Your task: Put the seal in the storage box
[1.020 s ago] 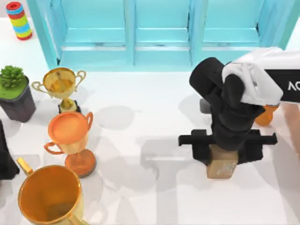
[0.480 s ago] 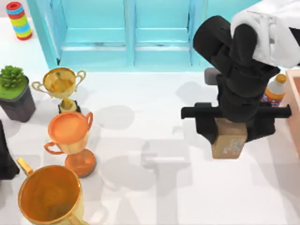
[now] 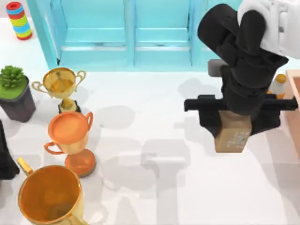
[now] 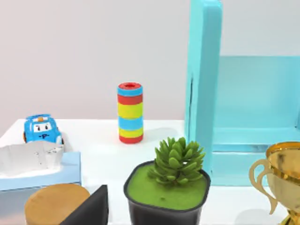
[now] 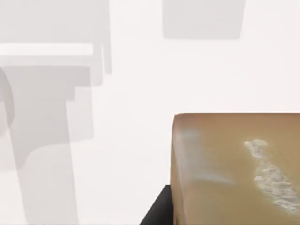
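- Your right gripper (image 3: 233, 123) is clamped on the seal (image 3: 232, 135), a smooth tan block with rounded edges and whitish marks.
- You've carried it up and nearer the pink, thick-walled storage box (image 3: 295, 110) since before.
- Your left gripper's state can't be told.

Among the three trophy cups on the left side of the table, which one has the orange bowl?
The middle cup, between the small gold cup nearer the cabinet and the large gold one at the front edge.

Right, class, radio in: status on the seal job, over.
Right tool shut on the seal, held above the table. Storage box at the right edge. Orange bottle stands between seal and box. Left arm parked at left.
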### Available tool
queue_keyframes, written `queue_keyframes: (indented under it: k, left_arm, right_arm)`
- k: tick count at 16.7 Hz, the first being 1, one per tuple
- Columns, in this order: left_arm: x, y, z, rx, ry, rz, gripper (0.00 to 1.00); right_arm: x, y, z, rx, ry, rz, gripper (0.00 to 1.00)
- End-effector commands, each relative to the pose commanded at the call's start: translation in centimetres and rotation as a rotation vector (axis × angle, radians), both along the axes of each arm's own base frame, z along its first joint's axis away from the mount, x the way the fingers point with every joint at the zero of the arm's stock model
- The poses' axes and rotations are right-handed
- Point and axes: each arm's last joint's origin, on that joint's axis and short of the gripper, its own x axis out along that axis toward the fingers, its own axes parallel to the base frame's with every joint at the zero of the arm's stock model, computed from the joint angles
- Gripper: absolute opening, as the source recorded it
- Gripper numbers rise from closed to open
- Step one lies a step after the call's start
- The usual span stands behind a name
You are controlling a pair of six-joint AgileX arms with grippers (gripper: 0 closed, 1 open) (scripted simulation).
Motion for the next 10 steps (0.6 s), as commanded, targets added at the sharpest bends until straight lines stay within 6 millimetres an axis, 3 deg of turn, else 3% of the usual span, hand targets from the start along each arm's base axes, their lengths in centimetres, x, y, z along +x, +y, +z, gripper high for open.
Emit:
queue_keyframes:
  k: [2, 4, 7, 10]
  left_arm:
    - [0.0, 0.0, 0.0, 0.000, 0.000, 0.000, 1.00]
    - [0.0, 0.0, 0.0, 0.000, 0.000, 0.000, 1.00]
    - [0.0, 0.0, 0.0, 0.000, 0.000, 0.000, 1.00]
    - [0.0, 0.0, 0.0, 0.000, 0.000, 0.000, 1.00]
  right_arm:
    - [1.0, -1.5, 0.3, -0.001, 0.003, 0.000, 0.00]
    - [2.6, -4.3, 0.8, -0.002, 0.008, -0.001, 0.00]
    - [4.8, -11.5, 1.4, -0.005, 0.028, -0.001, 0.00]
    - [5.4, -20.0, 2.2, -0.001, 0.042, 0.001, 0.00]
